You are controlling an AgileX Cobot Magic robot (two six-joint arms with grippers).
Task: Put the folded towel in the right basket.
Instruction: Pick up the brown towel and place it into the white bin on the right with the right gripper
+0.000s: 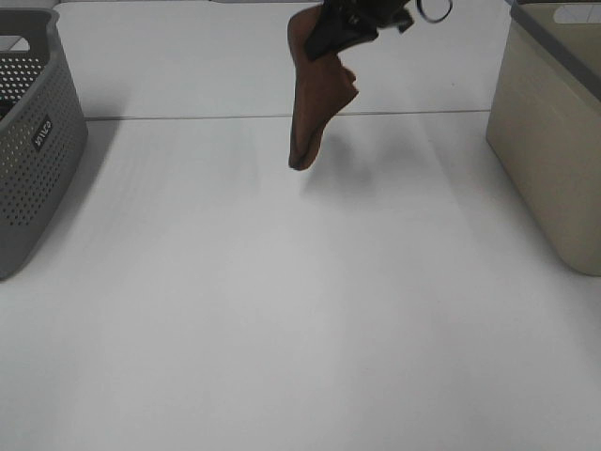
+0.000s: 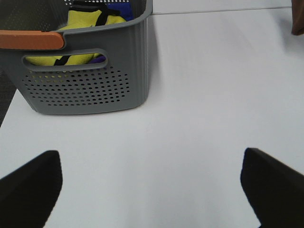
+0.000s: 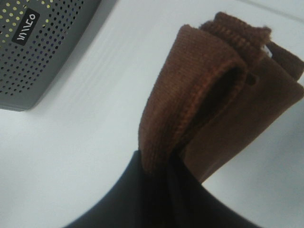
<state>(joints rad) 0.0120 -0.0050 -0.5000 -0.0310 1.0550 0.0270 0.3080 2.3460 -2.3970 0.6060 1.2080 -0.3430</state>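
Note:
A brown folded towel (image 1: 312,103) hangs in the air above the far middle of the white table, held at its top by my right gripper (image 1: 331,36), which is shut on it. In the right wrist view the towel (image 3: 213,99) takes up the middle and right of the frame, pinched between the dark fingers (image 3: 156,194). The beige right basket (image 1: 554,132) stands at the right edge, well to the right of the towel. My left gripper (image 2: 152,183) is open and empty, low over the table near the grey basket; its dark fingertips (image 2: 28,183) show at both lower corners.
A grey perforated basket (image 1: 33,141) stands at the left edge; in the left wrist view the grey basket (image 2: 85,80) holds yellow and blue items and has an orange handle grip. The white table (image 1: 282,319) spreads between the baskets.

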